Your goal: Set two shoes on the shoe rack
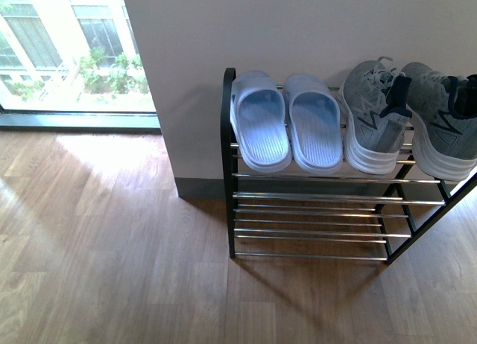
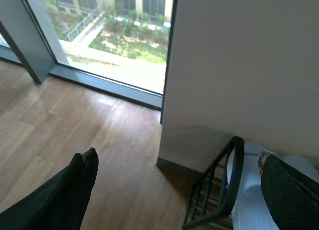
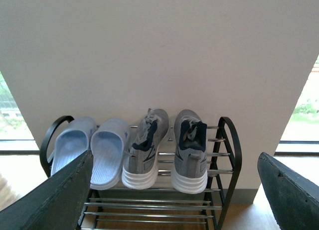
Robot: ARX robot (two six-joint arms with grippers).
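Note:
The shoe rack (image 1: 227, 173), black arched frames with silver rods, stands against the white wall. On its top tier lie two pale blue slippers (image 1: 258, 124) (image 1: 314, 128) and two grey sneakers (image 1: 371, 117) (image 1: 440, 120), heels toward me. The right wrist view shows the same row: slippers (image 3: 107, 150), sneakers (image 3: 144, 150) (image 3: 190, 150), rack (image 3: 230, 140). My right gripper (image 3: 174, 195) hangs open in front of the rack, holding nothing. My left gripper (image 2: 177, 185) is open near the rack's left frame (image 2: 234, 175), above a slipper (image 2: 249, 200). Neither arm appears in the front view.
Wooden floor (image 1: 112, 247) spreads in front and to the left of the rack. A floor-to-ceiling window (image 1: 67, 53) with a dark sill lies at the far left. The rack's lower tiers (image 1: 305, 228) carry nothing visible.

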